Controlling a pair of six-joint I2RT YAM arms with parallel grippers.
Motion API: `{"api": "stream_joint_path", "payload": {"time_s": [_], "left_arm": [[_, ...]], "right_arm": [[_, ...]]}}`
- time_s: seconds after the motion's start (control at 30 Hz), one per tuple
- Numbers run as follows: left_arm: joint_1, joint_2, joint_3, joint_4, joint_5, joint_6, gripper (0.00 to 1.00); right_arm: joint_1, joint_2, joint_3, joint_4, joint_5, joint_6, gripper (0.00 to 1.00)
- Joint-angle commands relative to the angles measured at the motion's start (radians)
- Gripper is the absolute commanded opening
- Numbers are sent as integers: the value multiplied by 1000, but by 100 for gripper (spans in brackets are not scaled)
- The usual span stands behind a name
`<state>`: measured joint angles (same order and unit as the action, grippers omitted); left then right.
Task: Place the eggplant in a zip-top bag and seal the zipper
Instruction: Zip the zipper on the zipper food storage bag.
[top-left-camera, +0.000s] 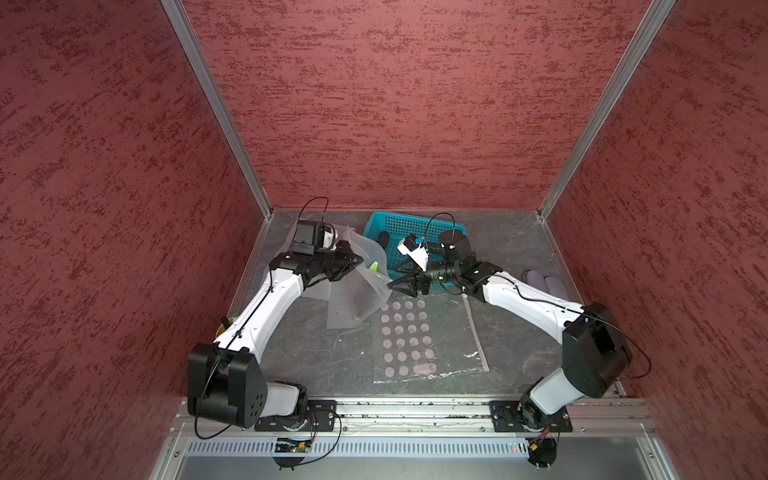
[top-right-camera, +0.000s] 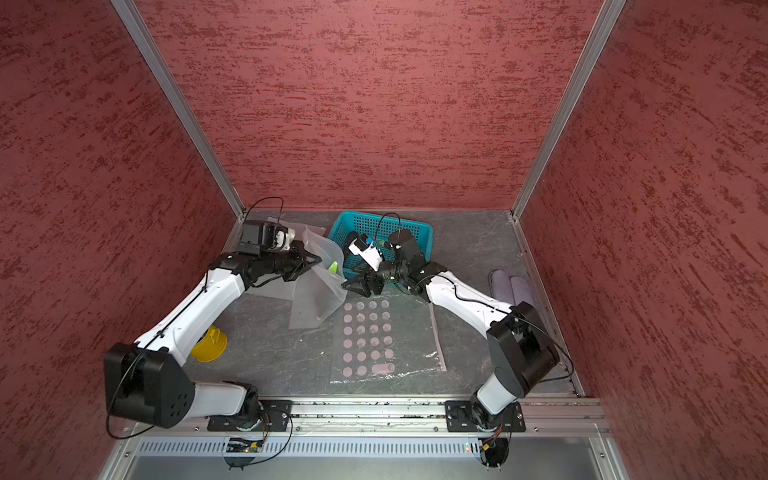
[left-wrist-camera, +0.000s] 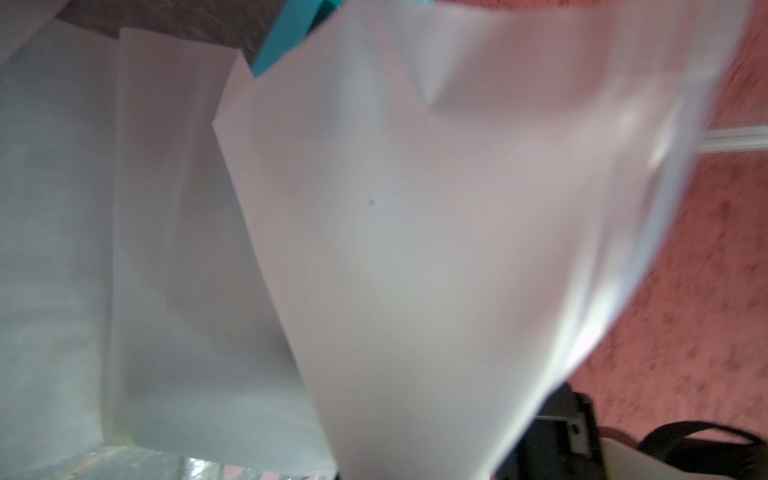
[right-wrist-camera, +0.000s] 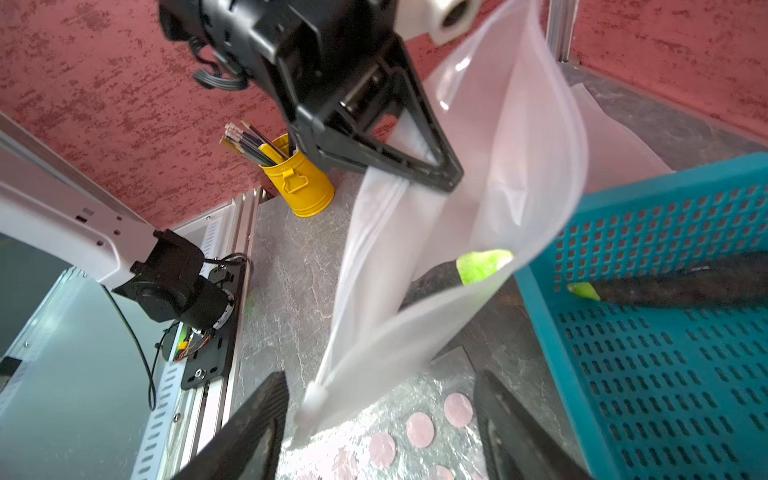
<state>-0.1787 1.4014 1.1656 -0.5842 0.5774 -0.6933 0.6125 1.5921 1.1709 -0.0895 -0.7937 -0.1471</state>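
At the table's left, my left gripper (right-wrist-camera: 451, 180) is clamped tight on the zip-top bag (right-wrist-camera: 519, 145) rim, holding it raised. The eggplant (right-wrist-camera: 482, 266) shows its green cap at the mouth. My right gripper (top-left-camera: 397, 286) gapes wide, empty, just beside the bag and the basket (top-left-camera: 415, 216).

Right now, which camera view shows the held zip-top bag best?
The right wrist view: the zip-top bag hangs from the shut left gripper, with its mouth and zipper edge clear. Both top views show it small, partly behind that gripper. The left wrist view shows only blurred plastic.
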Motion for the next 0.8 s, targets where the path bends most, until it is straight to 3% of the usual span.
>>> {"api": "stream_joint_path", "payload": {"time_s": [0.0,0.2,0.37,0.63,0.77], "left_arm": [[5,41,62,-132,111,251,0],[10,96,96,-187,249,394,0],[8,130,131,-258,287,483,0],[13,156,164,-341,274,538,0],[4,166,167,-344,262,529,0]], "right_arm": [[0,-3,70,-196,-48,-207,74],[-3,-5,92,-315,59,-372,76],[-9,-11,71,-298,123,-455,76],[-7,-170,-131,-7,206,-594,77],[4,-178,-136,54,218,-618,77]]}}
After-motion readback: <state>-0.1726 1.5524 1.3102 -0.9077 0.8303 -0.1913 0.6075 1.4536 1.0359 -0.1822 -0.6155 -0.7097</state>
